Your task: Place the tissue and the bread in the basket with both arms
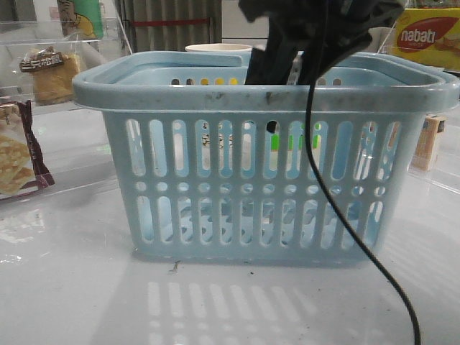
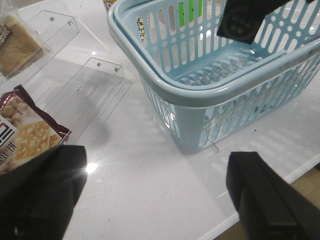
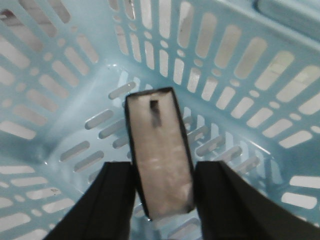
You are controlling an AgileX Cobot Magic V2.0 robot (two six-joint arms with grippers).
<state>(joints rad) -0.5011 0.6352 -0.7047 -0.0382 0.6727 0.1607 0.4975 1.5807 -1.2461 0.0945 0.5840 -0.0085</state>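
Note:
The pale blue basket (image 1: 266,97) stands mid-table and also shows in the left wrist view (image 2: 200,92). My right arm (image 1: 287,43) reaches into it from above. In the right wrist view my right gripper (image 3: 162,200) is shut on the tissue (image 3: 159,150), a dark-edged pack held above the basket floor (image 3: 75,125). The bread (image 1: 50,72), a clear pack of tan slices, lies at the far left, also in the left wrist view (image 2: 15,45). My left gripper (image 2: 157,165) is open and empty over bare table by the basket's near left corner.
A maroon-edged cracker packet (image 1: 14,158) lies at the left, near my left fingers (image 2: 25,140). Clear acrylic stands (image 2: 95,85) lie between it and the basket. A yellow nabati box (image 1: 428,36) and a small carton (image 1: 429,140) stand at the right. A black cable (image 1: 345,215) hangs before the basket.

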